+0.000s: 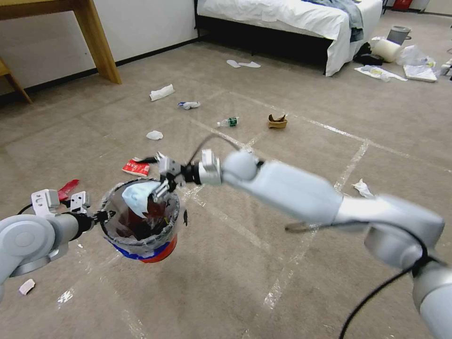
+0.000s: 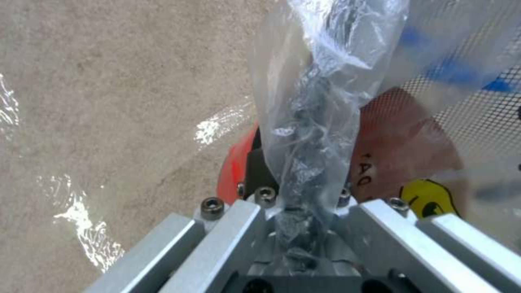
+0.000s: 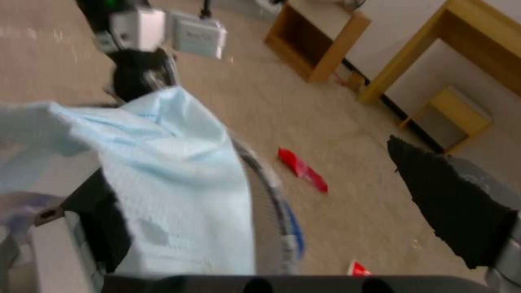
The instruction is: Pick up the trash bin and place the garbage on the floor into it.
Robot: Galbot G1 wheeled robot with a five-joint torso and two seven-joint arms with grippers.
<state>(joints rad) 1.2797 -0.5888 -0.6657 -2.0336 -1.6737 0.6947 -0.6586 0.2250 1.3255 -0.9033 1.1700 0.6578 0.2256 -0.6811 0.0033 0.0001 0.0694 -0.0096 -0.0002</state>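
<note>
The bin (image 1: 141,226) hangs above the floor (image 1: 263,263), upright, mouth up, long axis vertical. The left claw (image 1: 101,217) is clenched on the bin's bag-covered rim (image 2: 309,134). The right claw (image 1: 162,188) sits over the bin's mouth with its fingers apart; a pale blue scrap (image 1: 136,195) drapes down from it into the bin. A bottle (image 1: 228,122) lies beyond the bin, a red wrapper (image 1: 136,167) just behind it.

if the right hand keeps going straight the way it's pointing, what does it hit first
Probably the floor beyond the small round red trash bin: the right hand sits over its bag-lined rim, angled down-left, with the pale blue scrap draped on its open fingers. Depth is unclear.
</note>
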